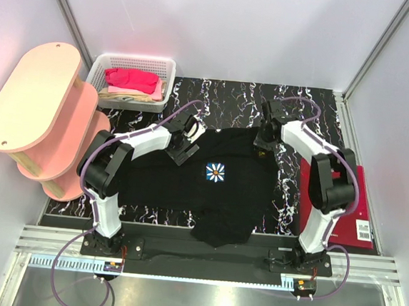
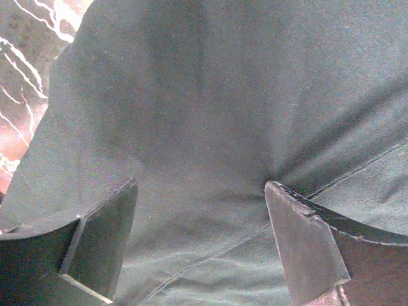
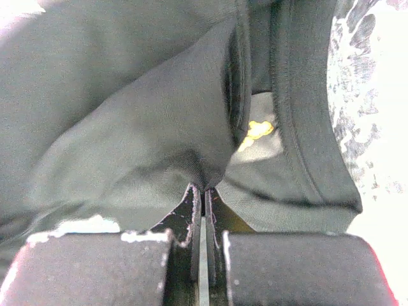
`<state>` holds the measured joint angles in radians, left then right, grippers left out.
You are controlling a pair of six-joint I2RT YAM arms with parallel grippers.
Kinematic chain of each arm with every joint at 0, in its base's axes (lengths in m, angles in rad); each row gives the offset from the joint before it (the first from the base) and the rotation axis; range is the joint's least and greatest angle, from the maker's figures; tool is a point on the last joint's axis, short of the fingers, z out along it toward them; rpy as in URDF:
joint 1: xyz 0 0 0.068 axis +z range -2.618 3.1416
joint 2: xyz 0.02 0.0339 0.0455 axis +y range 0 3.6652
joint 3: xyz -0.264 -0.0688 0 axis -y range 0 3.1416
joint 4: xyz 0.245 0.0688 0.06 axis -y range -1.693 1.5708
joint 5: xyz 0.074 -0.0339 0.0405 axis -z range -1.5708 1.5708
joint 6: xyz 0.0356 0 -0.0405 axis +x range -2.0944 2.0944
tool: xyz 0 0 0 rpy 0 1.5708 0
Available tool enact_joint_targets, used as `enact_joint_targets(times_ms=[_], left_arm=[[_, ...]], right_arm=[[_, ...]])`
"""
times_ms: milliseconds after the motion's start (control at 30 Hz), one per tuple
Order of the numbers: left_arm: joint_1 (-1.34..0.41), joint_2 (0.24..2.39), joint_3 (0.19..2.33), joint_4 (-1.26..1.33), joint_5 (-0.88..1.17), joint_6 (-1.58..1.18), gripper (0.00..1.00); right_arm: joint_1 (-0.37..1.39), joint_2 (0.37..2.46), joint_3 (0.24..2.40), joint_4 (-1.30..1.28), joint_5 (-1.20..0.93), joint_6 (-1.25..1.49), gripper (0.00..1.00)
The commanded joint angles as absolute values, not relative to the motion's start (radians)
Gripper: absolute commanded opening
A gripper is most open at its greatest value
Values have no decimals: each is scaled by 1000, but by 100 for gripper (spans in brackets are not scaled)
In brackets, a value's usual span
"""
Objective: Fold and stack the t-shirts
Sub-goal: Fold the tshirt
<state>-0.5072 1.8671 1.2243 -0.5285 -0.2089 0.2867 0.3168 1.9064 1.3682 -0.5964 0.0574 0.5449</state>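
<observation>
The right tool (image 3: 203, 191) is clamped together on a ridge of the black shirt (image 1: 222, 197) just beside its collar (image 3: 299, 127); the left tool (image 2: 201, 188) stands with jaws spread wide, fingertips (image 2: 293, 229) down on the cloth partway along the shirt's far side, nothing pinched. The shirt lies spread on the desk (image 1: 230, 101), its long axis running from collar at the right to hem at the left, so both tools sit along the far edge with the body lying toward the arm bases. A fold, I judge, would draw that far edge nearward once the left tool closes.
</observation>
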Motion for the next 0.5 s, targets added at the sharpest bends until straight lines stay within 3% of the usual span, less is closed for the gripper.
enact_joint_targets(times_ms=[0,467], left_arm=[[-502,1876,1201,-606,-178,276,86],[-502,1861,1201,-607,-181,272,86]], right_arm=[[316,1726,1451,-637,18,554,0],[319,1502,1232,-683,-107,627,0]])
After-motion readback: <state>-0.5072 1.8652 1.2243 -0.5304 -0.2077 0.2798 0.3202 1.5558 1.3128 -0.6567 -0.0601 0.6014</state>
